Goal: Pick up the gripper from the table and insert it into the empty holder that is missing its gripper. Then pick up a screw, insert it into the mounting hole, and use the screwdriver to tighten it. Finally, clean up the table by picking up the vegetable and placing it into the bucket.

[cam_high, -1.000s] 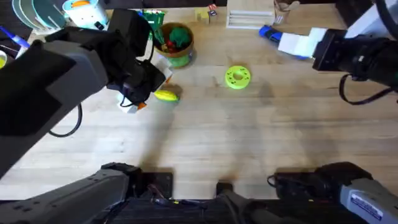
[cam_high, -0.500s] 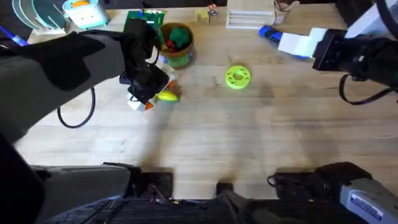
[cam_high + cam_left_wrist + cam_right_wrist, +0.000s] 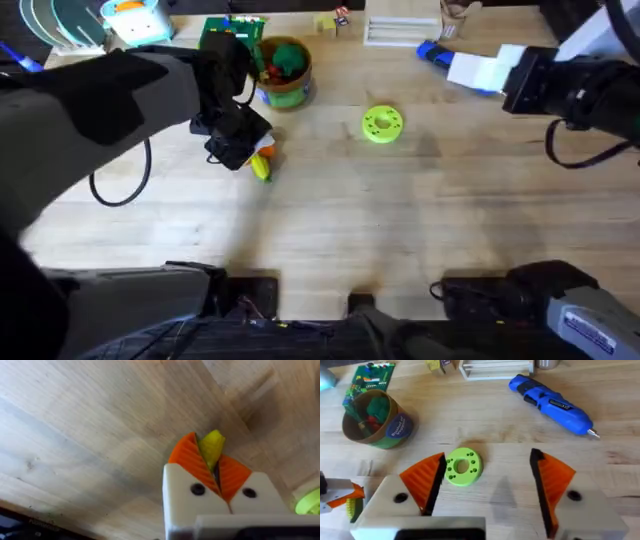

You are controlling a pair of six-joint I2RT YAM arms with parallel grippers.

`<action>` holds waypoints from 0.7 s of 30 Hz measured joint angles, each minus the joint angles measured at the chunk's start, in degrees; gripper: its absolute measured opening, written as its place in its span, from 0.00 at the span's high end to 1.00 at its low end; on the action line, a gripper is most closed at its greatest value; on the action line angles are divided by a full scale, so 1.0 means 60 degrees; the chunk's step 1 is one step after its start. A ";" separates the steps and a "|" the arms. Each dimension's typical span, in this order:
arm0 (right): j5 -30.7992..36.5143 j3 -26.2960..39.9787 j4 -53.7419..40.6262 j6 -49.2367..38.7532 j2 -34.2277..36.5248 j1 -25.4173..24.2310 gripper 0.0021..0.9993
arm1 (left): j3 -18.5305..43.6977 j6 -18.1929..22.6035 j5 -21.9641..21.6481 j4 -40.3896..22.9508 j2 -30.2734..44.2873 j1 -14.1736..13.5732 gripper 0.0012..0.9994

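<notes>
The left arm covers most of the vegetable (image 3: 261, 168) in the overhead view; just a yellow end shows past the arm's dark wrist, below and left of the bucket (image 3: 287, 88). In the left wrist view the left gripper (image 3: 214, 462) has its orange ribbed pads (image 3: 189, 460) pinched onto the yellow piece, whose tip pokes out between them; the rest of it is hidden. The right wrist view catches the same spot at its edge, cut off, with an orange pad and a yellow ribbed bit.

The right gripper (image 3: 487, 480) stands open, its pads well apart, holding nothing, over bare wood. Beyond it lies a lime-green disc (image 3: 463, 466) with holes through it, right of the bucket. The screwdriver (image 3: 551, 404), bright blue with a thin metal tip, lies far right of the bucket; in the overhead view the right arm's white body covers part of it.

The bucket is round, tan-rimmed, with green and red toy pieces (image 3: 372, 412) inside. A green printed card (image 3: 370, 377) sits just behind it. The table (image 3: 400, 220) is pale wood with visible grain.
</notes>
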 joint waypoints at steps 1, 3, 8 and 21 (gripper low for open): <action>0.0000 0.0000 0.0000 0.0002 0.0000 0.0000 0.01 | 0.0090 0.0005 0.0000 -0.0182 -0.0136 0.0000 0.98; 0.0000 0.0000 0.0000 0.0000 0.0000 0.0000 0.01 | 0.0424 0.0062 0.0004 -0.0407 -0.0518 0.0000 0.98; -0.0004 0.0000 -0.0002 0.0000 0.0000 0.0000 0.01 | 0.1610 0.0318 0.0033 0.0331 -0.1610 0.0000 0.98; -0.0003 0.0000 0.0000 0.0001 0.0000 0.0000 0.01 | 0.1962 0.0538 0.0033 0.3698 -0.1112 0.0000 0.98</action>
